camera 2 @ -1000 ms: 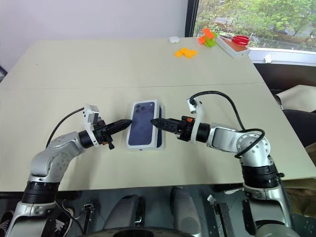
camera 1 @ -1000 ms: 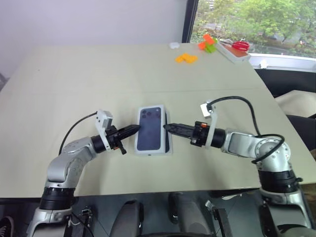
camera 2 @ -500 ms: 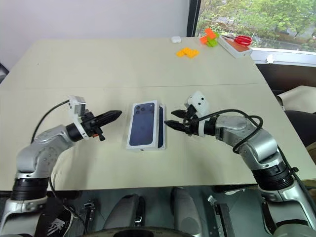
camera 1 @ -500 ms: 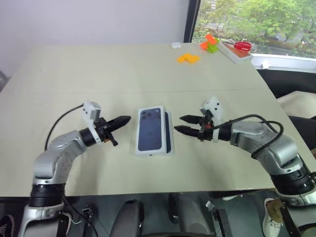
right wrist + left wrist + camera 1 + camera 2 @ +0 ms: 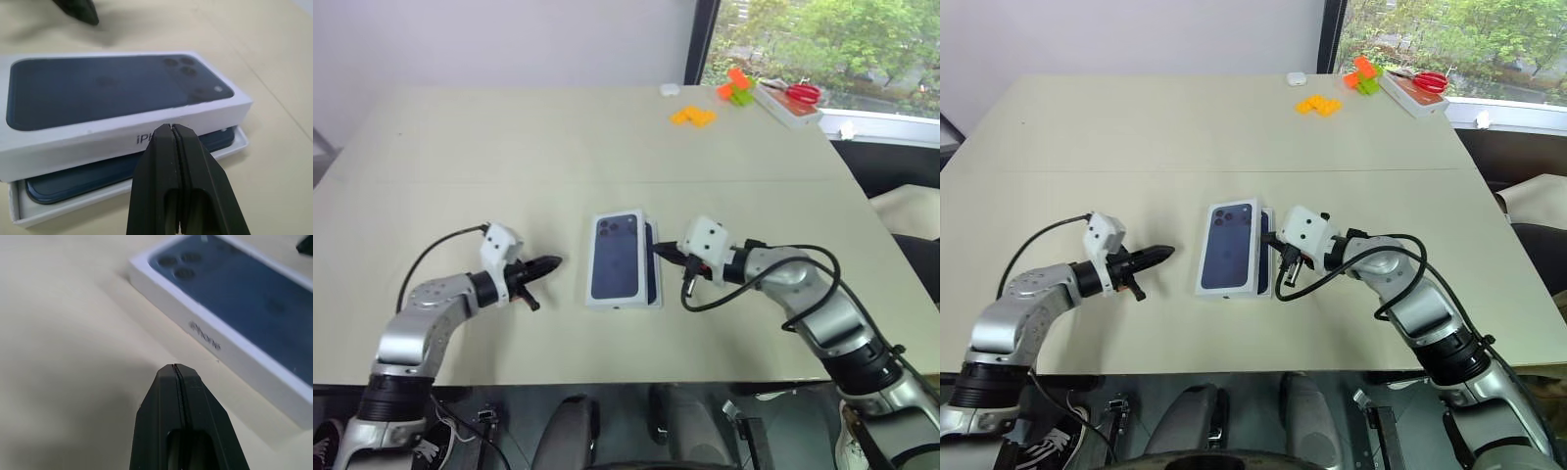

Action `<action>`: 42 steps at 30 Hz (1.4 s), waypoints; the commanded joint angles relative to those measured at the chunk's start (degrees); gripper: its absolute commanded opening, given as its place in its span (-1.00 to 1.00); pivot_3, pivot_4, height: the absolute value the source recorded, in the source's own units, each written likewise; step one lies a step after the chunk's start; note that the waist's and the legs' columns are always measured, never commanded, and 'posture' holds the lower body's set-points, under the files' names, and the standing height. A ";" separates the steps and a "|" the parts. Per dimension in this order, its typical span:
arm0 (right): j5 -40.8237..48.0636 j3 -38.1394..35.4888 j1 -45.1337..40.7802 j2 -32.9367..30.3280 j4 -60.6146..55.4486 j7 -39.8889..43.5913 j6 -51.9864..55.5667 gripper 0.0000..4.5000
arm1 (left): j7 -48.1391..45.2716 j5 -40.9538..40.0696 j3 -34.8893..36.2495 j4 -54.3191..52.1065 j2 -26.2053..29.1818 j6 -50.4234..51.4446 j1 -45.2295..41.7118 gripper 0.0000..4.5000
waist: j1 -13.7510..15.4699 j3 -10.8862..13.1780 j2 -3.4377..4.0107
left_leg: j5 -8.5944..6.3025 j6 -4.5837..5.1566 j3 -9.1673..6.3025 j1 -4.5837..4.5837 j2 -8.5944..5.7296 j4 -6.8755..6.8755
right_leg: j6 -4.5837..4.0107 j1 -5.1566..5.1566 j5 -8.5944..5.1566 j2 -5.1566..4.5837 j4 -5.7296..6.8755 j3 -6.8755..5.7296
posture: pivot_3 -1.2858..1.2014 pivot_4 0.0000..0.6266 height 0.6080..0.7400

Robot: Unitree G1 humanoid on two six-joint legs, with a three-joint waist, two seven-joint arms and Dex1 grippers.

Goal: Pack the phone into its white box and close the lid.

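Resting near the front middle of the table (image 5: 509, 147), the lid (image 5: 619, 257) sits askew over the white box (image 5: 122, 193), shifted toward nine o'clock so the phone (image 5: 98, 174) shows as a dark blue strip along the tray's three-o'clock side. The printed phone picture faces up.

The right gripper (image 5: 668, 255) has its fingers (image 5: 161, 171) pressed fully together, holding nothing, the tip just at the lid's three-o'clock side wall; whether it touches the wall cannot be told. A second ago these fingers pointed at the box from the same side; half a second ago they stood spread wide, and now they have snapped closed while the wrist has rolled over, its white camera block turned up toward the head camera.

The left gripper (image 5: 548, 263) also has its fingers (image 5: 168, 411) closed flat against each other and empty, pointing toward three o'clock at the lid's long side, a clear strip of bare table between tip and lid. A second ago that tip lay against the lid's edge; it has since drawn back toward nine o'clock.

The lid and box lie as before.

Far off, at about one o'clock near the window, lie orange pieces (image 5: 692, 116), an orange and green block cluster (image 5: 736, 86), red scissors (image 5: 801, 93) on a flat white case and a small white object (image 5: 669, 89)
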 commanded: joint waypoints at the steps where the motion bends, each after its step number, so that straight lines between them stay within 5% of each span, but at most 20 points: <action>1: -2.40 -0.86 -0.06 0.87 -0.02 -0.26 -1.43 -0.98 | -0.53 0.27 -1.96 -0.17 -0.82 1.25 -1.45 -1.00 | 0.02 0.00 0.00 | 0.00 0.00 0.00 0.01 0.00 0.00 | -0.02 0.00 -0.01 0.00 0.00 0.00 | 0.03 -0.52 1.00; 12: -5.34 -1.41 0.39 1.87 -0.23 0.97 -1.00 -0.98 | -1.85 3.47 -8.20 1.44 -2.94 1.73 -4.33 -1.00 | 0.14 0.00 0.00 | 0.00 0.00 -0.01 0.04 -0.01 0.00 | 0.02 0.03 0.03 0.00 0.03 -0.01 | 0.03 -0.52 1.00; 42: -7.91 -2.50 1.61 3.23 -1.05 3.55 -0.36 -0.98 | -0.27 -0.35 -4.94 -5.38 -6.70 6.34 -5.06 -1.00 | 0.03 -0.01 0.00 | 0.00 0.00 -0.02 0.05 -0.02 0.01 | 0.03 0.04 0.04 0.02 0.05 -0.01 | 0.03 -0.52 1.00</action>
